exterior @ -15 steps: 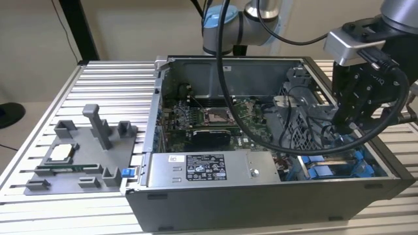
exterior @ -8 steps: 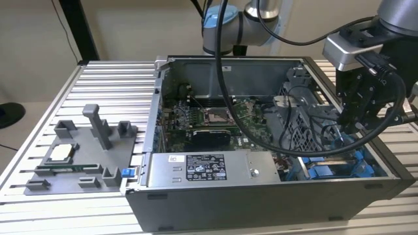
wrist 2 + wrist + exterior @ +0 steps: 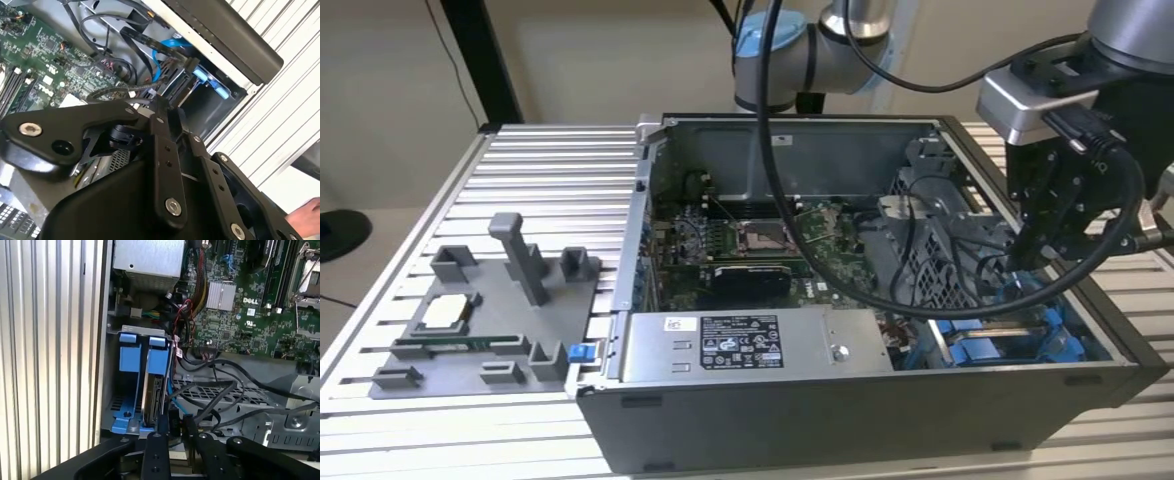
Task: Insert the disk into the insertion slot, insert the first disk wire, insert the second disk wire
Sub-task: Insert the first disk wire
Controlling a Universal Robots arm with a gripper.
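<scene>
1. Open PC case (image 3: 854,420) on ribbed alu table (image 3: 520,170); arm reaching in at exterior view's right end.
2. Disk (image 3: 152,400) already in insertion slot (image 3: 142,330), standing on edge, clipped in blue frame (image 3: 160,357). Second blue frame (image 3: 129,365) just beside it in same bay.
3. Gripper (image 3: 1027,262) low inside case, right at disk's end in first wrist view (image 3: 176,427); seen from behind in second wrist view (image 3: 162,107).
4. Jaws pressed nearly together, pinching black plug (image 3: 175,419); dark wires trailing from it across perforated cage (image 3: 240,400).
5. Plug at disk's edge: touching or just off, can't tell which.
6. Light-blue cable (image 3: 172,390) running alongside disk, btwn frame and cage.
7. PSU box (image 3: 747,345) along case's near wall, motherboard (image 3: 761,235) behind it.
8. Grey fixture (image 3: 480,330) w/ small parts on table, at exterior view's left, just beside case.
</scene>
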